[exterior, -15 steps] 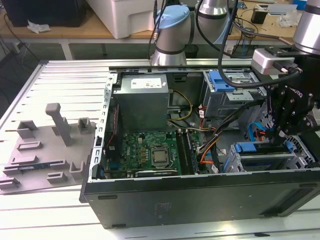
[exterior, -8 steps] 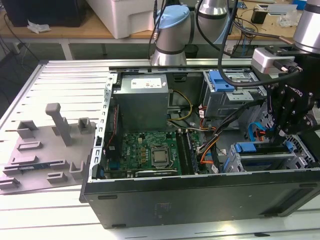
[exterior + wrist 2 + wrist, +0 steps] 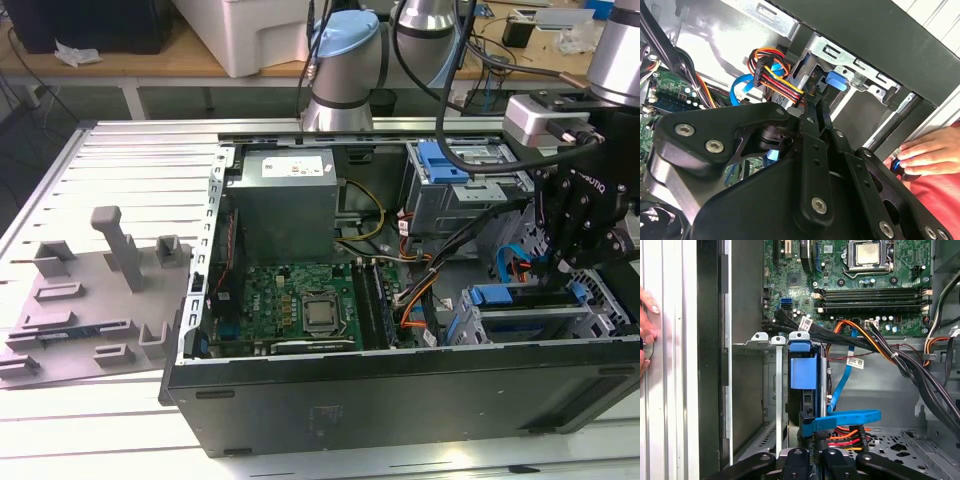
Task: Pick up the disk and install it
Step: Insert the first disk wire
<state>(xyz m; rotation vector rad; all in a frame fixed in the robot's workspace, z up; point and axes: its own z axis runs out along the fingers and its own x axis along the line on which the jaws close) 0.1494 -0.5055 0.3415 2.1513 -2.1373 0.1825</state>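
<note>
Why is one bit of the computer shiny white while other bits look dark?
In the second wrist view, light glares off the bare metal case wall, washing it white, while the black gripper looms dark in front. In the first wrist view, the drive cage sits in shadow beside the brightly lit motherboard.

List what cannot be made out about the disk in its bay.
Silver-grey hard drive with blue plastic rails: edge-on in the first wrist view, faces hidden by grey metal cage walls.
Its seating depth: covered by the metal cage wall in the exterior view.
Person's hand: cut off by the second wrist view's edge.
</note>
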